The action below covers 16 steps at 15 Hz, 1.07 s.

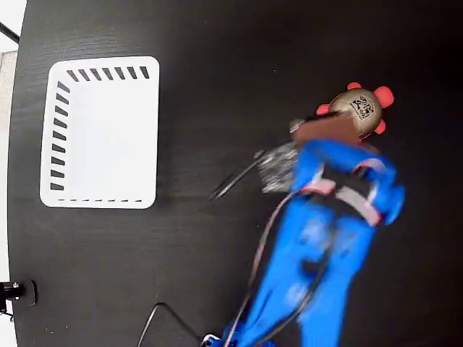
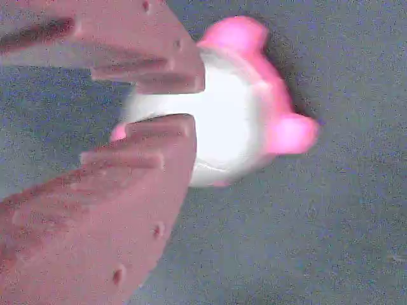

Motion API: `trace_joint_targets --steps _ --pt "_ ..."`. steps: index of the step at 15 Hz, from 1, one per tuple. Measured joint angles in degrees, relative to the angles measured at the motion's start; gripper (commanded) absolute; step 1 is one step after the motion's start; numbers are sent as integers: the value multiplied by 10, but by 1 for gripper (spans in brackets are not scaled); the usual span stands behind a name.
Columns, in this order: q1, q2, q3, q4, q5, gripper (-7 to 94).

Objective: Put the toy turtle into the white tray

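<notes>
The toy turtle sits on the black table at the right, its tan shell with a black mark facing up and red feet around it. In the wrist view the turtle looks washed-out white with pink feet. My gripper hovers at the turtle's left side on the blurred blue arm. Its brown fingers stand a narrow gap apart over the turtle's edge, so the gripper is open and holds nothing. The white tray lies far left, with nothing in it.
A loose black cable trails across the table left of the arm. Another wire loop lies near the bottom edge. The table's left edge runs just past the tray.
</notes>
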Motion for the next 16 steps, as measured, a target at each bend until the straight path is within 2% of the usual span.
trace_joint_targets --steps 4,8,11,14,16 --pt "38 -134 -122 9 -91 1" --pt "59 -230 -264 40 -192 23" --pt "78 -258 -294 45 -261 35" --pt "89 -273 -301 61 -292 43" --pt "95 -283 -301 61 -317 53"
